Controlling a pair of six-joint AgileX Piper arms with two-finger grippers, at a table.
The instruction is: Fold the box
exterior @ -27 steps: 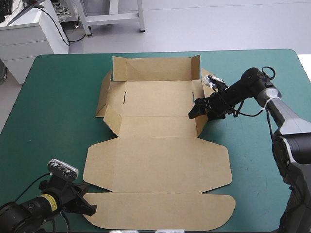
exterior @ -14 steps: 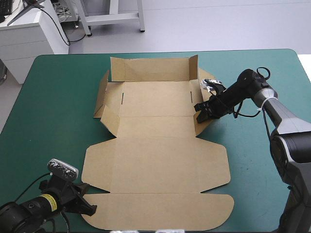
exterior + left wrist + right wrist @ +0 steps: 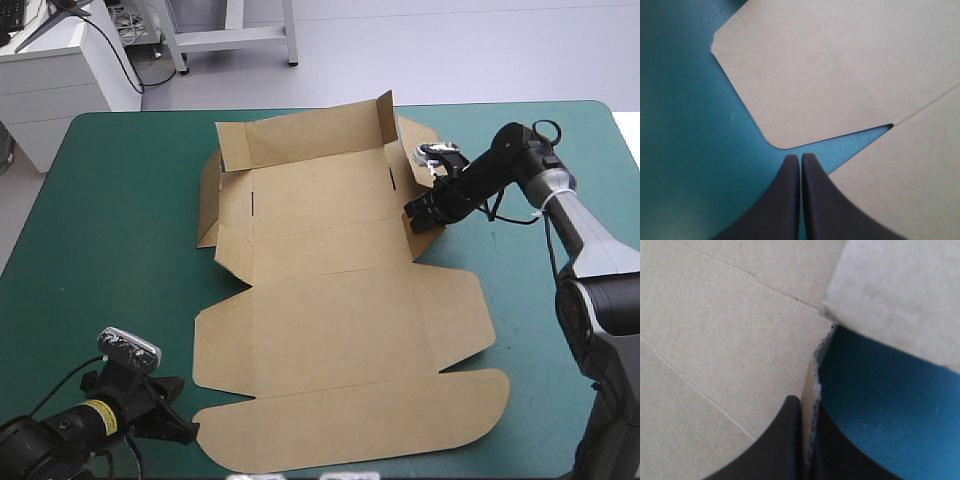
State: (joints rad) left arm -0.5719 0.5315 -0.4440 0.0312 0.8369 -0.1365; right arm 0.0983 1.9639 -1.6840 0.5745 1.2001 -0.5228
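Since the earlier frame, the cut sheet of brown board that forms the box (image 3: pixel 330 330) has swung on the table. Its near lid end now lies further toward the table's right edge, and the raised far wall (image 3: pixel 305 135) sits askew. The box lies mid-table, its long axis running far to near, slightly skewed.

My right tool (image 3: pixel 422 212), two black fin-shaped fingers, is clamped on the right side wall. The right wrist view shows the board's cut edge (image 3: pixel 811 385) pinched between them. My left tool (image 3: pixel 178 425) has its fingers together and holds nothing. It rests over the cover just beside the lid's rounded near-left corner (image 3: pixel 775 140).

I judge the coming move to turn on that right wall, by which the whole box would swing counterclockwise, its lid going toward the table's right. The left side wall (image 3: pixel 208 205) is well apart from either tool. Bare teal-green cover (image 3: pixel 110 250) flanks the box on both sides, leaving room to work.
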